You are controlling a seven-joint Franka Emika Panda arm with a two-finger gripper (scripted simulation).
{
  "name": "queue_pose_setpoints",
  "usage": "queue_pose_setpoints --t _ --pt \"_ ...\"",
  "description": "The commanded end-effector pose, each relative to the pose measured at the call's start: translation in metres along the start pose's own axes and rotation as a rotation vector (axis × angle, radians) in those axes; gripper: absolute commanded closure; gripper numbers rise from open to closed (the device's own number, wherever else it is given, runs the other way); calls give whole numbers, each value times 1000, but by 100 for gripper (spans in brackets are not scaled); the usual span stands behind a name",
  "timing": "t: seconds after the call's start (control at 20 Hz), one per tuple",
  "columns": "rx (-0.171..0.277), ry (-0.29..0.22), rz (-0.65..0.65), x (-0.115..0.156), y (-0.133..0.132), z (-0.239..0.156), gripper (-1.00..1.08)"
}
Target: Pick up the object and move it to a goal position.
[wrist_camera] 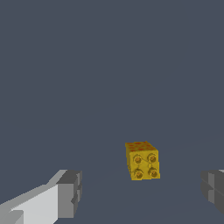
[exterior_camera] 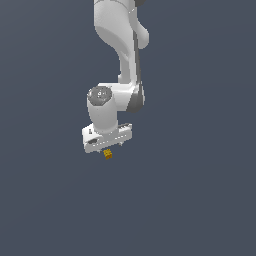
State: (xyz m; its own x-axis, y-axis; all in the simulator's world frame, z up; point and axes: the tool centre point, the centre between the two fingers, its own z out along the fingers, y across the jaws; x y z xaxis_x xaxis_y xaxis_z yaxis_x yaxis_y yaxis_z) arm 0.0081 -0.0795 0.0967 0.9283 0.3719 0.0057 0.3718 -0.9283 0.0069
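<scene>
The object is a tiny yellow-orange cube [exterior_camera: 107,154] with darker round marks, on the flat grey surface just under the white gripper [exterior_camera: 108,147]. In the wrist view the cube [wrist_camera: 142,160] lies in the wide gap between the two grey fingertips [wrist_camera: 70,192], nearer the far side of that gap. Neither finger touches it. The gripper [wrist_camera: 141,190] is open and holds nothing. The hand points straight down over the cube.
The white arm [exterior_camera: 122,45] reaches down from the top of the exterior view. Plain dark grey ground [exterior_camera: 200,200] lies all around, with no other object or marker in view.
</scene>
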Motion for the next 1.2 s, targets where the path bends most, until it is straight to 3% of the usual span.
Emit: queue_pose_setpoints --t 0.0,0.7,1.15 --pt "2 -2 -31 -4 6 9 -92" --pt "7 -6 -75 -13 17 27 -92" --pt "7 -5 -78 -14 16 68 -92"
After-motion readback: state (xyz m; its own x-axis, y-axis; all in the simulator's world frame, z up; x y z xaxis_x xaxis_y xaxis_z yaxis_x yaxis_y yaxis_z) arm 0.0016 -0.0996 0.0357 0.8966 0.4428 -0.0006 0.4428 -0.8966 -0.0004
